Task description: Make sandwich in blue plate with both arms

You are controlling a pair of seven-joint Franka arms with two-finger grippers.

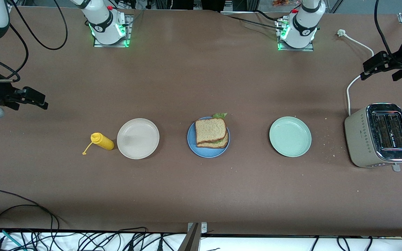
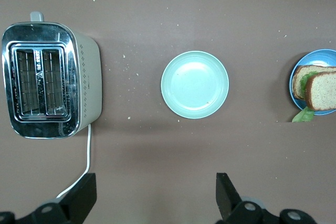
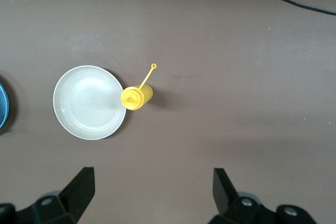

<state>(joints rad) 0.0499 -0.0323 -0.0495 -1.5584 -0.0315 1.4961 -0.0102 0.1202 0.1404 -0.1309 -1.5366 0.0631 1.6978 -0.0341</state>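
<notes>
Sandwich (image 1: 211, 133) on blue plate (image 1: 192, 144), well apart from both pincers. Left pincer (image 2: 156, 195) wide open, empty, up beside toaster (image 2: 50, 80). Right pincer (image 3: 153, 192) wide open, empty, near yellow bottle (image 3: 136, 97). Could slide: top bread sits crooked, so one bump tips it off.

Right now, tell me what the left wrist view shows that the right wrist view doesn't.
Only the left wrist view: the toaster with its white cord, the pale green plate, the sandwich, and the open left gripper.

Only the right wrist view: the beige-white plate, the yellow squeeze bottle, and the open right gripper.

Both: the blue plate, though the right shows only its edge.
</notes>
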